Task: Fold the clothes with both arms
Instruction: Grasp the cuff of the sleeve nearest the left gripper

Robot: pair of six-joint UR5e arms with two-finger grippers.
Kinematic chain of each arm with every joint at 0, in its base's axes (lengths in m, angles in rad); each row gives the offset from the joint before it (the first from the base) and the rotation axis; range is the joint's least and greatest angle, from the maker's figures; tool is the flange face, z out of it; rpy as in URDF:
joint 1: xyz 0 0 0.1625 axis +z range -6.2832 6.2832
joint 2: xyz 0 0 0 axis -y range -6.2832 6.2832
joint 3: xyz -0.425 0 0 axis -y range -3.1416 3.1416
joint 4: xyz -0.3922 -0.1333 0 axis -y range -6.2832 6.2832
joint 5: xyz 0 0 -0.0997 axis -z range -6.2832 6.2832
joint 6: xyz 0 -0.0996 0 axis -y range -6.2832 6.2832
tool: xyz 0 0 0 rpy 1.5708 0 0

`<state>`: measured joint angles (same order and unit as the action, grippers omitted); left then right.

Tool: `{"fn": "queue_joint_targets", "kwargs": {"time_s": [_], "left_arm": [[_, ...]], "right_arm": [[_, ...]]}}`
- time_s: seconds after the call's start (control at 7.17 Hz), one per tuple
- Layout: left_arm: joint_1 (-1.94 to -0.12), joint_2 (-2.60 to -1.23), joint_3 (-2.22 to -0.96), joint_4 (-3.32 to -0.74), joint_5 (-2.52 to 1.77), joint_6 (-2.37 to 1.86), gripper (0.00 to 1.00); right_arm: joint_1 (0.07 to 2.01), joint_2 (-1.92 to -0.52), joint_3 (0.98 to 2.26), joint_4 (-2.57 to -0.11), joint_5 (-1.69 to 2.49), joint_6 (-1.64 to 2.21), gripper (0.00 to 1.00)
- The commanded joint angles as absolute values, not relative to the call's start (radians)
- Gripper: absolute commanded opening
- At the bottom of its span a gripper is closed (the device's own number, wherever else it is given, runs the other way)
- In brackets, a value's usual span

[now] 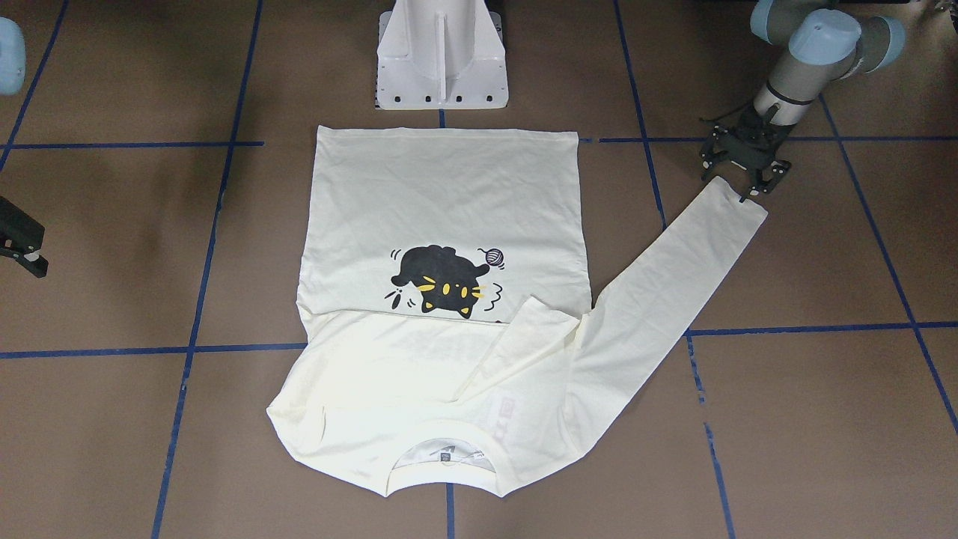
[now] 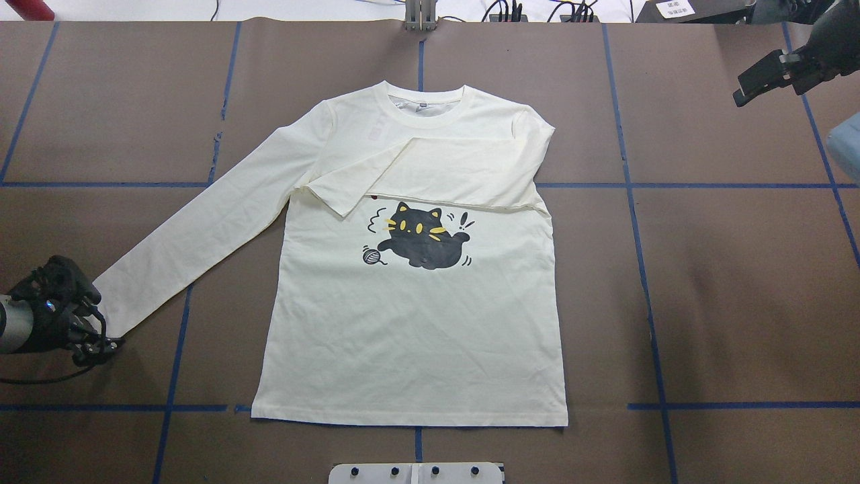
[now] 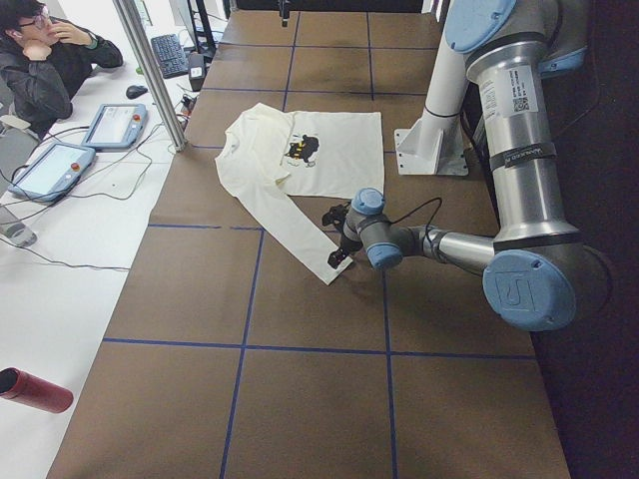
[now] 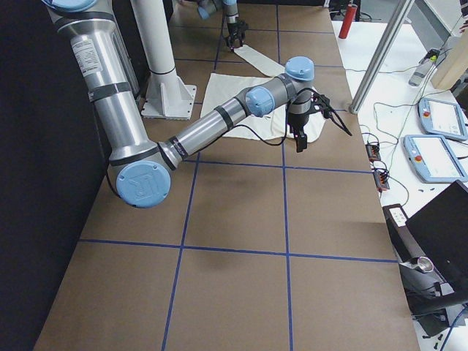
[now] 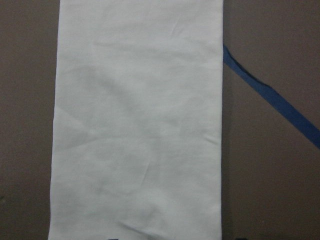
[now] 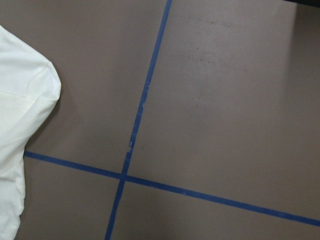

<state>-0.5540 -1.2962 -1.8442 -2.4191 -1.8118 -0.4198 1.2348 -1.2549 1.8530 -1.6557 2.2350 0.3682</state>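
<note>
We find the left pincer (image 1: 745,178), at the end of the left arm (image 1: 808,60), low over the brown table (image 2: 725,269). Its fingers are spread and nothing is between them. Right at its tips lies the cuff (image 2: 114,306) of a cream long-sleeved shirt (image 2: 416,329); whether the tips touch the cloth, we cannot tell.

Ahead of this pincer, its wrist camera shows the sleeve (image 2: 201,228) flat and smooth, with a strip of blue tape (image 5: 272,97) just beside it on the table. From the pincer the sleeve runs straight out at a slant to the shoulder.

Beyond that shoulder the body of the shirt is spread front-up, a black cat print (image 2: 423,242) on the chest. The other sleeve (image 2: 443,175) is folded across the chest, between the cat and the collar (image 2: 424,107), its end pointing back toward the left pincer.

Farthest off, past the opposite side of the shirt, the right pincer (image 2: 742,94) hangs on the right arm (image 4: 219,121), raised over the table and well apart from the cloth. Beneath it we see only brown table, crossing tape lines and, off to one side, an edge of the shirt. Whether its fingers are spread or pressed together, we cannot tell.
</note>
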Motion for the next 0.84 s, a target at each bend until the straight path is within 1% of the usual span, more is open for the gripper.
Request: {"fn": "queue_joint_targets", "kwargs": {"time_s": [0.0, 0.14, 0.28, 0.42, 0.7], "left_arm": [[-0.549, -1.296, -1.844, -2.419, -1.812, -0.419, 0.68], [-0.549, -1.296, -1.844, -2.419, -1.81, -0.419, 0.35], [-0.549, -1.295, -1.844, -2.419, -1.801, -0.42, 0.08], [-0.551, -1.295, -1.845, -2.419, -1.783, -0.422, 0.0], [-0.564, -1.295, -1.864, -2.416, -1.789, -0.414, 0.0]], "right_arm": [[1.235, -1.256, 1.853, -1.655, 2.235, 0.368, 1.0], [1.235, -1.255, 1.855, -1.655, 2.237, 0.368, 1.0], [1.235, -1.256, 1.858, -1.654, 2.237, 0.368, 1.0], [1.235, -1.256, 1.856, -1.655, 2.237, 0.368, 1.0], [1.235, -1.255, 1.856, -1.654, 2.237, 0.368, 1.0]]}}
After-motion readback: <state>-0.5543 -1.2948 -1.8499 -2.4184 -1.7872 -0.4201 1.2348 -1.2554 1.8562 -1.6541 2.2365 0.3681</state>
